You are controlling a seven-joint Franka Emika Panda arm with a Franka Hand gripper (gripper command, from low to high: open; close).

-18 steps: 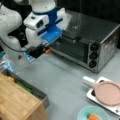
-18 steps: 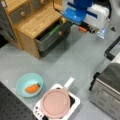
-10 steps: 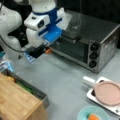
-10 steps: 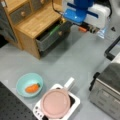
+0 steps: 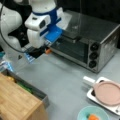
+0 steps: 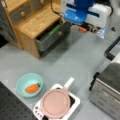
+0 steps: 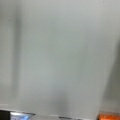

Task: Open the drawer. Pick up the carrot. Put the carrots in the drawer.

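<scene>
Nearest in a front view, a round teal bowl (image 6: 29, 84) holds the small orange toy carrot (image 6: 31, 88) with its green tip. Beside it, a pink pan (image 6: 55, 103) rests on a white hot plate. Farther back, the long grey drawer (image 6: 51, 37) stands pulled out of the wood-topped cabinet (image 6: 35, 22), with a green vegetable (image 6: 54, 30) inside. The gripper (image 6: 98, 32) hangs above the grey floor beside the drawer; how far open it is cannot be told.

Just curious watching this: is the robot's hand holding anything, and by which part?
No, nothing. A small orange piece shows beside the hand; the small orange toy carrot lies in the teal bowl.
</scene>
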